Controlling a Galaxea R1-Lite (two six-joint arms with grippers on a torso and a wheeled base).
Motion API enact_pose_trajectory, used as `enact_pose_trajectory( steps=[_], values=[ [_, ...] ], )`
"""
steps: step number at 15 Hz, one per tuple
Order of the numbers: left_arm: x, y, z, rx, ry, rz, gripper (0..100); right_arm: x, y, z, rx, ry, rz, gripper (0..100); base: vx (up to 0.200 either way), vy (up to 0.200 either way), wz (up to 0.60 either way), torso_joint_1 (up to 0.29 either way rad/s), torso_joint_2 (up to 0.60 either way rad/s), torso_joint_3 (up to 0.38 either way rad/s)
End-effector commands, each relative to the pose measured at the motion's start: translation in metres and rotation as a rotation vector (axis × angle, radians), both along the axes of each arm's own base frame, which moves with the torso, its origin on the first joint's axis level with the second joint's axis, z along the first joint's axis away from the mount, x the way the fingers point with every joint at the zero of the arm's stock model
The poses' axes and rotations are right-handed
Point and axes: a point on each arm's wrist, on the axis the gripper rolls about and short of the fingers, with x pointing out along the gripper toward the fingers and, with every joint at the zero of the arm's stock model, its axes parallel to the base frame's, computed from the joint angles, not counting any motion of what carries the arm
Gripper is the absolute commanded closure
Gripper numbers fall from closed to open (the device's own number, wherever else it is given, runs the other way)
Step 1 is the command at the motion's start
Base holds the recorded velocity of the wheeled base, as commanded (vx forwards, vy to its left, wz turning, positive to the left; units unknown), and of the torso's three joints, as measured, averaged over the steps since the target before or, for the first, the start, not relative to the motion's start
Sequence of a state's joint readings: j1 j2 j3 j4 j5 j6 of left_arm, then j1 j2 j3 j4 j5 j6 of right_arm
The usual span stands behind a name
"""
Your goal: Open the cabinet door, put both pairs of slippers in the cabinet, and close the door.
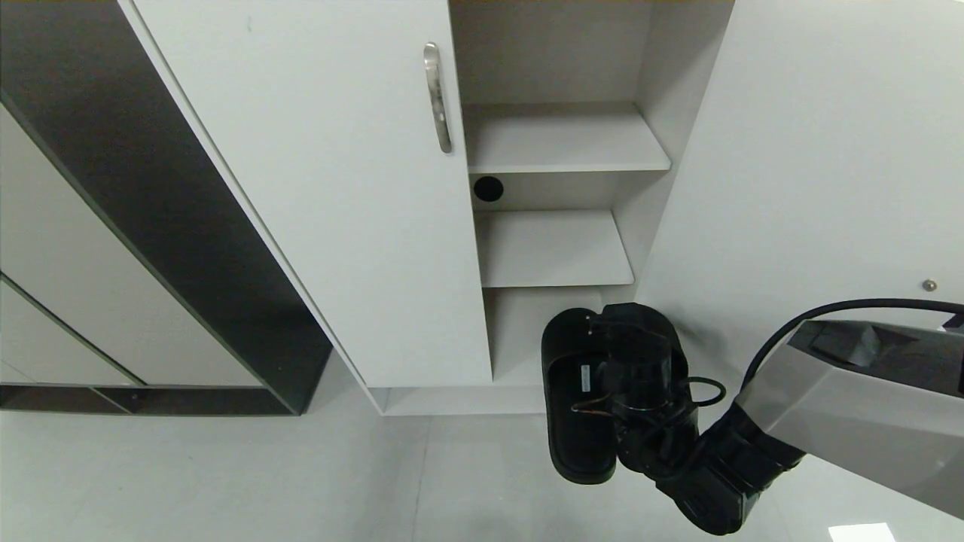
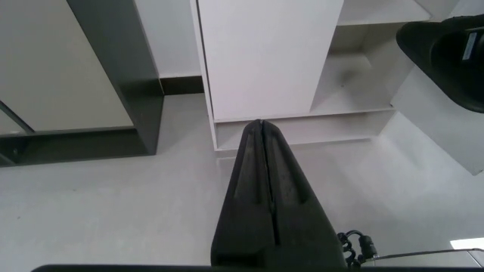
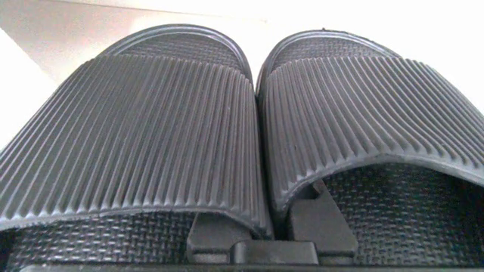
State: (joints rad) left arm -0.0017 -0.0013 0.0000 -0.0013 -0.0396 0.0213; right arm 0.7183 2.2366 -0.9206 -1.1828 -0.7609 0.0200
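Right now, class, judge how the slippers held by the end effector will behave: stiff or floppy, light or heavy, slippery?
Probably light and stiff: the black slippers show no sag in the right end effector. Their ribbed straps likely resist slipping.

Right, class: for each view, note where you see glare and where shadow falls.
Head view: a bright reflection on the floor at the robot's right; the cabinet interior darkens towards its top. Left wrist view: a similar glare patch on the floor. Right wrist view: the background behind the slippers is washed bright; shadow under their straps.
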Motion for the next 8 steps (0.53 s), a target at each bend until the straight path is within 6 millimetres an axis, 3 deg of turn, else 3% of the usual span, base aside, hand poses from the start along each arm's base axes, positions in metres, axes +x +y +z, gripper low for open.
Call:
enact_pose_trajectory(
  steps=[1, 8],
  values=[
    [0.0001, 0.0000, 0.0001, -0.001, 0.001, 0.000, 100, 0.0018, -0.0026, 0.0012, 0.002, -0.002, -0.007, 100, 0.000, 0.000, 0.00, 0.000, 0.00, 0.000],
    [0.0001, 0.0000, 0.0001, -0.006, 0.001, 0.000, 100, 0.0062, -0.0093, -0.0027, -0.013, 0.013, -0.026, 100, 0.000, 0.000, 0.00, 0.000, 0.00, 0.000]
  ],
)
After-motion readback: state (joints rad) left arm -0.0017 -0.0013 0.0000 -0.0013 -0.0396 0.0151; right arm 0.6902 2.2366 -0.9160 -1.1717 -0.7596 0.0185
